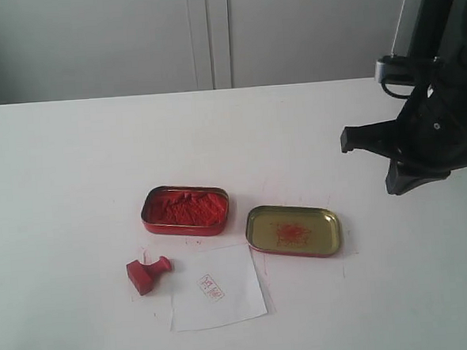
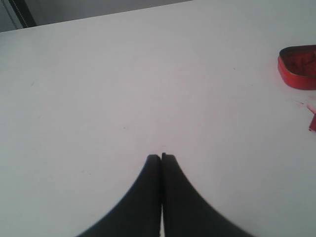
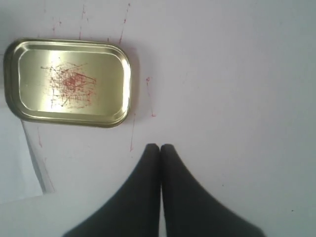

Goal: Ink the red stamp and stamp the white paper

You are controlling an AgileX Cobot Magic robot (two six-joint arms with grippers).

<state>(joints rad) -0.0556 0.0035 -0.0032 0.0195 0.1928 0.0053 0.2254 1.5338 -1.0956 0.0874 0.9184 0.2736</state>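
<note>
The red stamp (image 1: 148,273) lies on its side on the white table, just left of the white paper (image 1: 217,291). The paper carries a small red print (image 1: 211,287), and one corner of the paper (image 3: 15,163) shows in the right wrist view. My right gripper (image 3: 159,146) is shut and empty, hovering over bare table beside the gold lid (image 3: 69,81). My left gripper (image 2: 161,157) is also shut and empty, over bare table well away from the red ink tin (image 2: 298,66). The left arm is out of the exterior view.
The open red tin of ink paste (image 1: 186,210) sits behind the paper. The gold lid (image 1: 293,230), smeared with red, lies to its right. The right arm (image 1: 422,140) hangs above the table's right side. Thin red marks streak the tabletop around the lid.
</note>
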